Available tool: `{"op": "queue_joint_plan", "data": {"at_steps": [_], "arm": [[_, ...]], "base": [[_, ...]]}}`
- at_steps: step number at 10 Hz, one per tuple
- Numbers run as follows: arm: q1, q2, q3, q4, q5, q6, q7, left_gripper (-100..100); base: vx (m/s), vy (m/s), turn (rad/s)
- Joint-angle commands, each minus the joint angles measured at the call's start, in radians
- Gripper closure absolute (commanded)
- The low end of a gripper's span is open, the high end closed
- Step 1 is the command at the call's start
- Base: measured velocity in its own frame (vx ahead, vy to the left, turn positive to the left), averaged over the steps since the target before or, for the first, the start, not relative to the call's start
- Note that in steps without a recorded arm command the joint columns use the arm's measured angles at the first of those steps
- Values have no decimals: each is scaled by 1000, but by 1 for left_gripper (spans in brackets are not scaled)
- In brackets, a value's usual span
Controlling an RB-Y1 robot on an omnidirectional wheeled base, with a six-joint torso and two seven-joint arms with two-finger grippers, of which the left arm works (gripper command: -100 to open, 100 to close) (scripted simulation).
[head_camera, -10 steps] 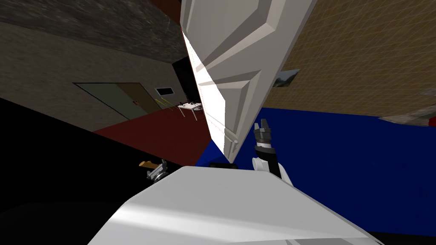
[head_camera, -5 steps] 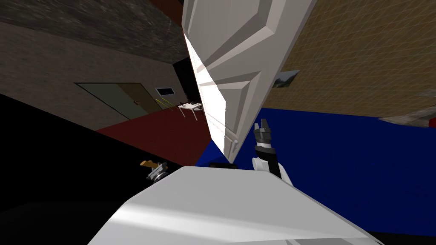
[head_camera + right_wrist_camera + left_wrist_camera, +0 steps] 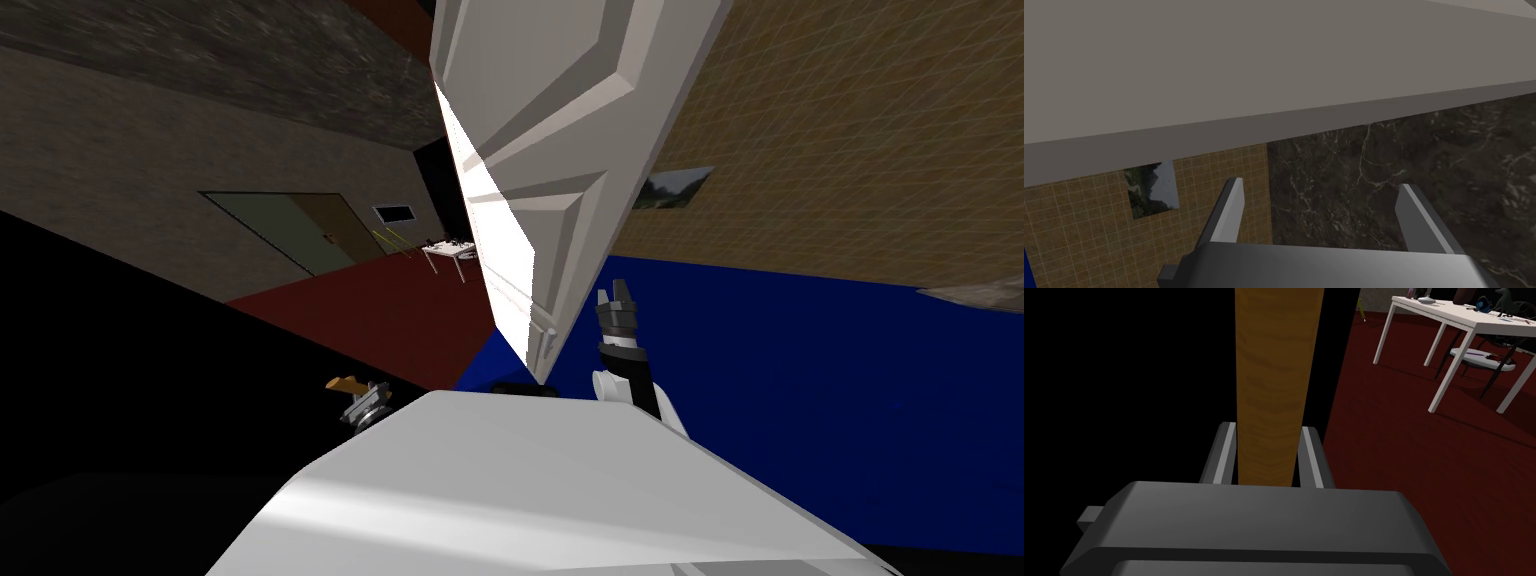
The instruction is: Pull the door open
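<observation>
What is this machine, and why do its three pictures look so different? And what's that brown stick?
It is a robot with two arms. Each arm ends in a gripper, a hand with two thin grey fingers. One picture comes from a camera on its head, looking down. The other two come from cameras on its hands.

The head camera shows a tall white panelled door right in front of the robot.

In the left hand's picture, the left gripper is shut on a long brown wooden bar, with a finger pressing each side. That bar is probably the handle for pulling. Beyond it you can see a dark red floor and a white table on thin legs.

The right gripper is held up beside the door, fingers open, holding nothing.
</observation>
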Motion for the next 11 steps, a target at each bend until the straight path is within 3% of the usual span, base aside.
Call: {"op": "queue_joint_plan", "data": {"at_steps": [1, 2, 7, 8, 9, 11], "arm": [[-17, 0, -28, 19, -25, -3, 29, 100], [-17, 0, -28, 19, -25, -3, 29, 100], [1, 24, -77, 2, -79, 16, 95, 100], [1, 23, -66, 8, -69, 15, 82, 100], [9, 26, -92, 1, -88, 7, 105, 100], [17, 30, -114, -8, -104, -1, 123, 100]], "base": [[-86, -201, 63], [-61, -149, 28], [-154, -106, 30], [-108, -34, -5], [-179, -51, -67], [-228, -92, -68]]}}
